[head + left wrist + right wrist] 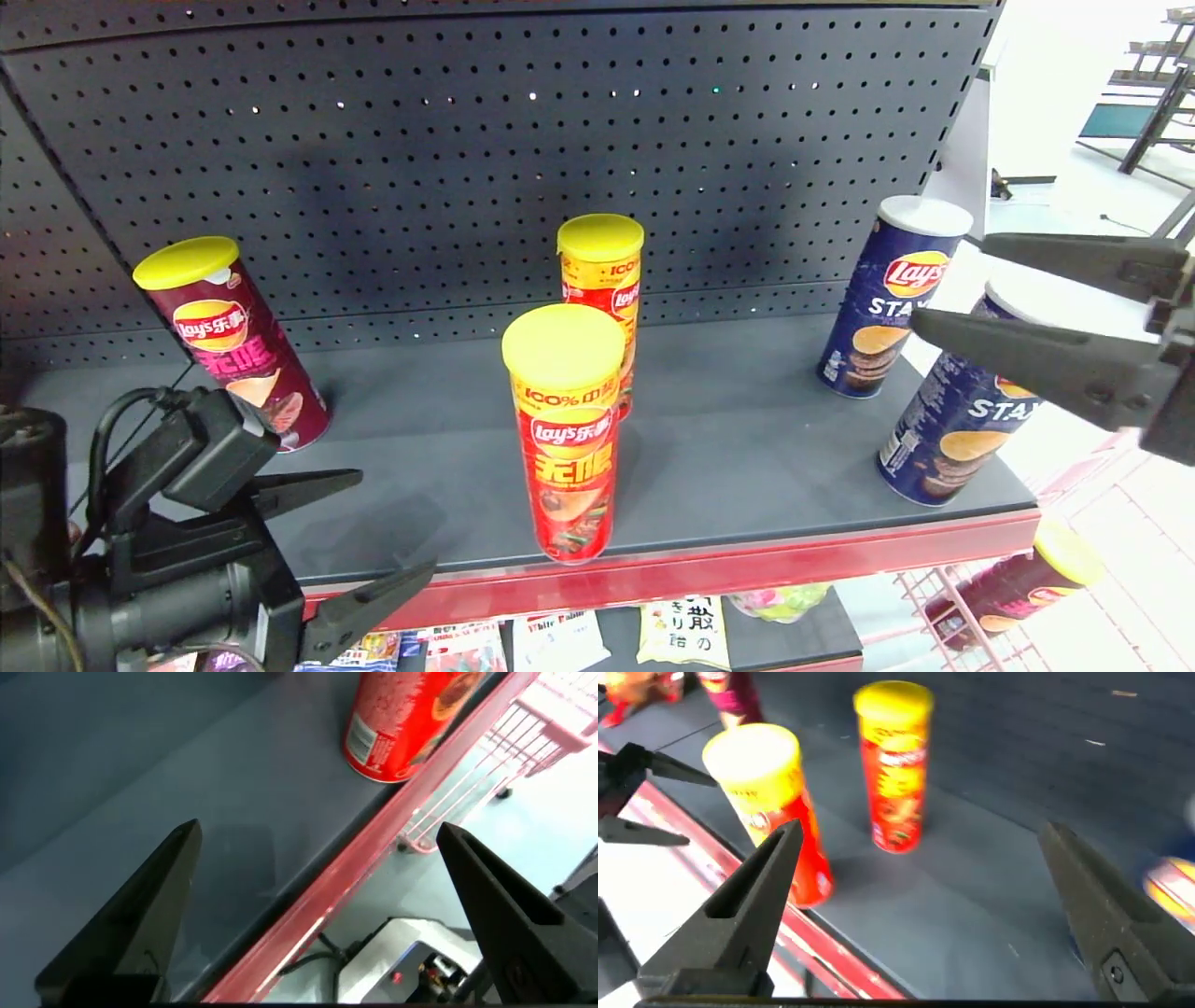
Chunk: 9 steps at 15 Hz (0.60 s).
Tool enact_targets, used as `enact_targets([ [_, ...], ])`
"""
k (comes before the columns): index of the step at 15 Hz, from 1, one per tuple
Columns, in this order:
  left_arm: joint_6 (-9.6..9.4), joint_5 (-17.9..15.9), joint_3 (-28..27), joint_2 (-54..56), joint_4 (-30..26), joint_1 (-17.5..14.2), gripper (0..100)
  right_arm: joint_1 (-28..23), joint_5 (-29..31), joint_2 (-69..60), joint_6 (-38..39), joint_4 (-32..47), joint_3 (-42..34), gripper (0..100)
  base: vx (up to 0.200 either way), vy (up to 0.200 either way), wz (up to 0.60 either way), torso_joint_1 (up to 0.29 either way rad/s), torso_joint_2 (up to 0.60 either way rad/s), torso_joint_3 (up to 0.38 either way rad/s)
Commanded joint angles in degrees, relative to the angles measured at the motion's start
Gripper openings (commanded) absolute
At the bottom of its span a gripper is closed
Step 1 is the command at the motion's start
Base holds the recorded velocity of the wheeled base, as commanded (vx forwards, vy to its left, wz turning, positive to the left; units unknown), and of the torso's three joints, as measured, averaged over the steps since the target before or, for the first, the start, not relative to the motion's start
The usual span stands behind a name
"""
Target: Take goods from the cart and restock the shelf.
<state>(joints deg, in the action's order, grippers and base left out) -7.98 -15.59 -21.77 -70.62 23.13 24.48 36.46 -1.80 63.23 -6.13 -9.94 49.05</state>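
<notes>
red can (565,439) shelved; left gripper (397,521) and right gripper (950,282) gape wide, empty, so next, i reckon, grab the maroon can (1008,590) in the cart (936,583) below the right one.

Your right gripper (950,283) covers part of the nearer blue can (943,448); the left wrist view cuts off the red can (404,723).

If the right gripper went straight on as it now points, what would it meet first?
Likely the rear red can, standing between the open fingers of the right gripper in its wrist view; the depth is hard to judge.
</notes>
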Motion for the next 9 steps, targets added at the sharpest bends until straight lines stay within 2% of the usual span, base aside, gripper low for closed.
enact_targets([
  [1,-0.89,0.56,-1.96,-5.32,0.08,0.04,100,-1.66,5.5,-10.41,1.56,0.44,-3.97,100,0.0,0.0,0.0,0.0,0.0,0.0],
  [3,-2.3,0.83,-3.1,-8.04,0.08,0.39,100,-7.37,10.77,-13.31,1.91,0.44,-5.37,100,0.0,0.0,0.0,0.0,0.0,0.0],
  [6,-3.35,0.74,-6.44,-12.52,0.17,0.92,100,-17.13,11.38,-15.6,3.14,0.44,-8.36,100,0.0,0.0,0.0,0.0,0.0,0.0],
  [9,-4.58,0.83,-10.13,-17.09,0.17,1.8,100,-17.83,11.74,-16.47,3.5,0.36,-8.27,100,0.0,0.0,0.0,0.0,0.0,0.0],
])
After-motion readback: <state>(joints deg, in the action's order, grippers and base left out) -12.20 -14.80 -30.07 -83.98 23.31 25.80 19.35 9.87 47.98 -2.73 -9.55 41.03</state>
